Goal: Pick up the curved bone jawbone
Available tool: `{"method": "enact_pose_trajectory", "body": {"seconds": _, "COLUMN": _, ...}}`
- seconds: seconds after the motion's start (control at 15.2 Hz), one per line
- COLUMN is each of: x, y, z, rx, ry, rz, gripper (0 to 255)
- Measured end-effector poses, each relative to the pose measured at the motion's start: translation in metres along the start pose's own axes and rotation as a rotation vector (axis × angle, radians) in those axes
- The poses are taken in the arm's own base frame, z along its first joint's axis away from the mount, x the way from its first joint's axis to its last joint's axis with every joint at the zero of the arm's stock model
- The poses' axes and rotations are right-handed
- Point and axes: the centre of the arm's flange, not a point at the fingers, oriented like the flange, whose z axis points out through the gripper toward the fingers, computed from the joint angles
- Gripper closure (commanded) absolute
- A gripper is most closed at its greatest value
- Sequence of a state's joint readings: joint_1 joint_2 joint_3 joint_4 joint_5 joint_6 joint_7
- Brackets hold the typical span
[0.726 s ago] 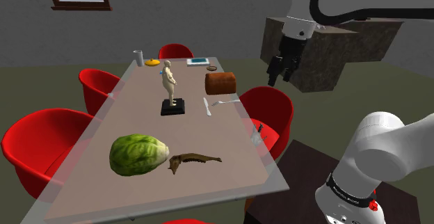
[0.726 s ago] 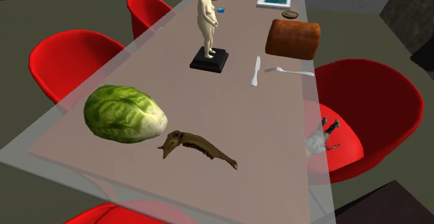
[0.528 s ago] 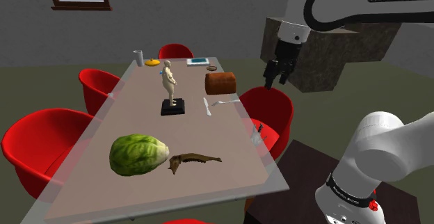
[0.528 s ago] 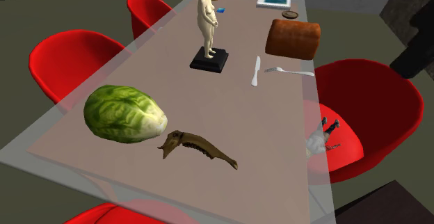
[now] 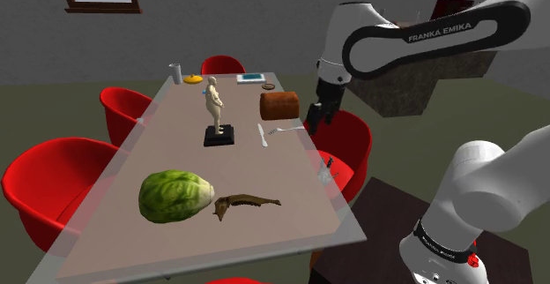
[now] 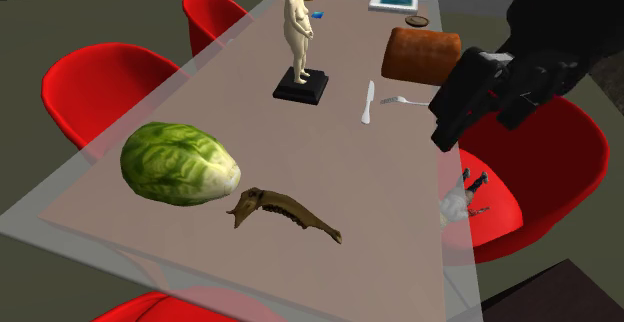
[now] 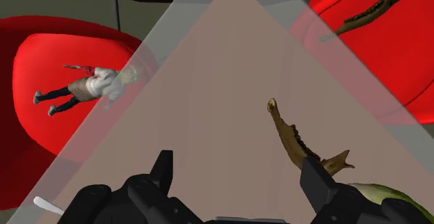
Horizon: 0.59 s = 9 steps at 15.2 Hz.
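Shoulder view: the gripper (image 5: 312, 122) has swung in from the far right to the table's (image 5: 264, 163) right edge. The jawbone (image 5: 247, 204) lies at the near end, just right of the lettuce (image 5: 176, 196). Second exterior view: gripper and jawbone are well apart. Wrist view: the fingers (image 7: 316, 177) stand wide apart and empty, so the approach looks under way.

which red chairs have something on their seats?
The red bucket chair on the second exterior view's right: a small toy figure lies on its seat. The red chair at the wrist view's top right carries a brown, jawbone-like thing.
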<state>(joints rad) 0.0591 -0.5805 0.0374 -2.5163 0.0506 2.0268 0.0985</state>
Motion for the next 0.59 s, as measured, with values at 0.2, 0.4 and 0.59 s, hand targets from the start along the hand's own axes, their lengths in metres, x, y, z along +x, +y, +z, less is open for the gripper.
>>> {"method": "enact_pose_trajectory", "body": {"seconds": 0.2, "x": 0.015, "y": -0.014, "z": 0.029, "rx": -0.012, "ry": 0.001, "rz": -0.062, "gripper": 0}}
{"method": "enact_pose_trajectory", "body": {"seconds": 0.4, "x": 0.029, "y": -0.035, "z": 0.059, "rx": -0.023, "ry": 0.002, "rz": -0.124, "gripper": 0}}
{"method": "enact_pose_trajectory", "body": {"seconds": 0.59, "x": 0.051, "y": -0.056, "z": 0.091, "rx": -0.034, "ry": 0.004, "rz": -0.186, "gripper": 0}}
